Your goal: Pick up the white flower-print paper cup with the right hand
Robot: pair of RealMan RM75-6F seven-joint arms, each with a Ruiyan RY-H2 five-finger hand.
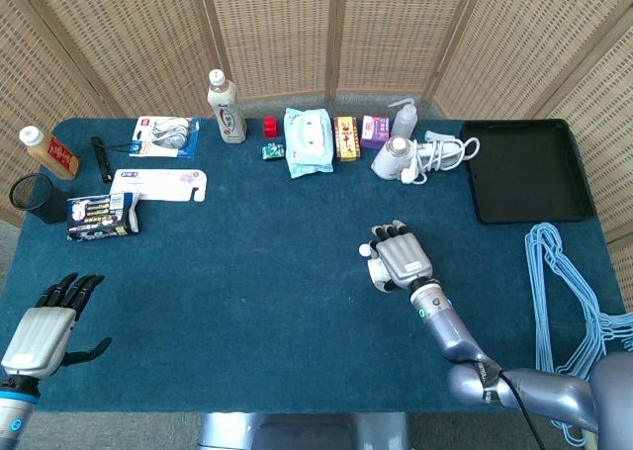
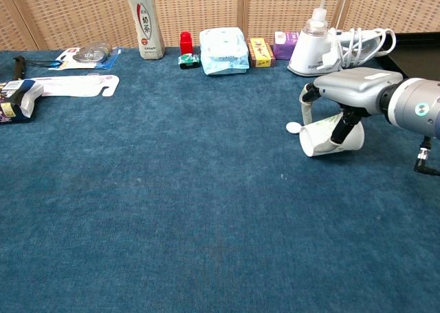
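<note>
The white flower-print paper cup (image 2: 328, 140) lies on its side on the blue cloth, mouth toward the left. My right hand (image 2: 347, 93) hangs palm-down right over it. The thumb (image 2: 340, 126) reaches down across the cup's near side and touches it, while the other fingers (image 2: 303, 101) droop past the rim on the far side, apart from it. The cup still rests on the table. In the head view the right hand (image 1: 401, 257) covers nearly all of the cup. My left hand (image 1: 45, 326) hovers at the near left corner, fingers spread, holding nothing.
A small white disc (image 2: 293, 127) lies just left of the cup's mouth. Along the far edge stand a bottle (image 1: 226, 106), a wipes pack (image 1: 308, 140), small boxes, a squeeze bottle (image 1: 404, 120) and a hair dryer (image 1: 398, 157). A black tray (image 1: 524, 168) and blue hangers (image 1: 562, 292) lie to the right.
</note>
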